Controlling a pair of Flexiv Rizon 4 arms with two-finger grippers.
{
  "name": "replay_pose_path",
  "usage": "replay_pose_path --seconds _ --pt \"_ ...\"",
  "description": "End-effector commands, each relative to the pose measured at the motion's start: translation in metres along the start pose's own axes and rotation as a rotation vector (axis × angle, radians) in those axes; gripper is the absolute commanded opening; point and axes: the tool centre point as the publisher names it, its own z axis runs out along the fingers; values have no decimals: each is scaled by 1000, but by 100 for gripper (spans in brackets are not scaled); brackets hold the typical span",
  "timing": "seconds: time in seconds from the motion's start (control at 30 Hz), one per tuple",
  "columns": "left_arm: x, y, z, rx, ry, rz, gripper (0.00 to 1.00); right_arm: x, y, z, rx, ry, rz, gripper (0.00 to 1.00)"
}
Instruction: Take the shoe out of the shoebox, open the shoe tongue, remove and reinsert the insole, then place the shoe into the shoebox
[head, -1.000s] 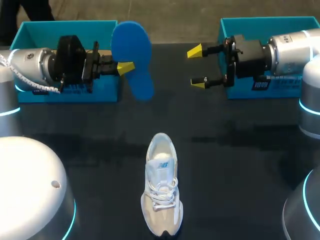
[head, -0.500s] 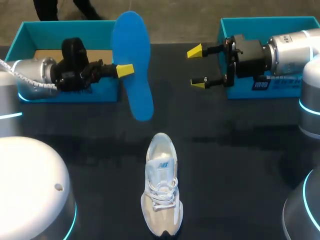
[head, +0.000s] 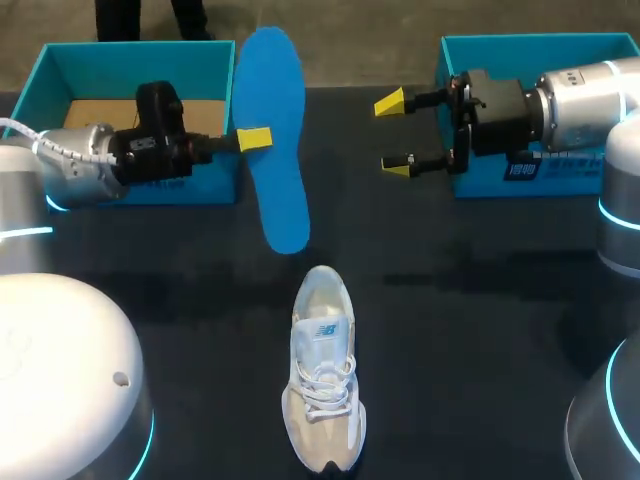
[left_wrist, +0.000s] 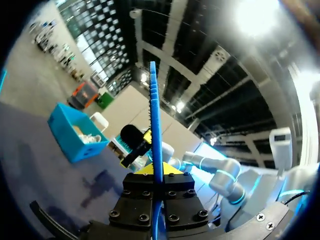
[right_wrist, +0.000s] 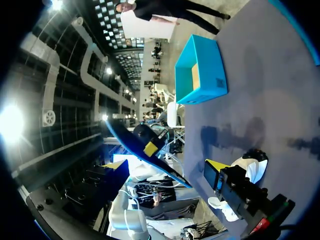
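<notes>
Left tool (head: 255, 139) grips insole (head: 281, 200) edge, clear of shoe (head: 324, 385); right tool (head: 395, 135) parted.

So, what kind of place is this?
Probably a robot test bench: left arm and right arm over a dark table, the left end effector gripping a blue insole, a white shoe nearby.

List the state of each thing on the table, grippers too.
insole: out of the shoe, held aloft
shoe: upright on the table, not boxed
left shoebox: open, no shoe seen inside
right shoebox: open, inside partly hidden
left gripper: shut on insole
right gripper: open, empty
</notes>
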Motion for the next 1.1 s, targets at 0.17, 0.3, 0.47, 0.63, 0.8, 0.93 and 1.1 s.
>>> replay_pose_path --seconds 0.17,0.3,0.47,0.63,0.8,0.93,1.1 --pt "-12 9 6 -10 -42 -312 0 0 0 1 -1 -1 0 100" --pt "-20 10 5 -4 -70 -363 0 0 0 1 -1 -1 0 100" --pt "-24 13 5 -13 -57 -413 0 0 0 1 -1 -1 0 100" --pt "-33 16 9 0 -66 -499 0 0 0 1 -1 -1 0 100" --pt "-47 18 15 46 -94 -625 0 0 0 1 -1 -1 0 100" --pt "-54 21 18 59 -128 -657 0 0 0 1 -1 -1 0 100" --pt "-56 20 22 65 -135 -703 0 0 0 1 -1 -1 0 100"
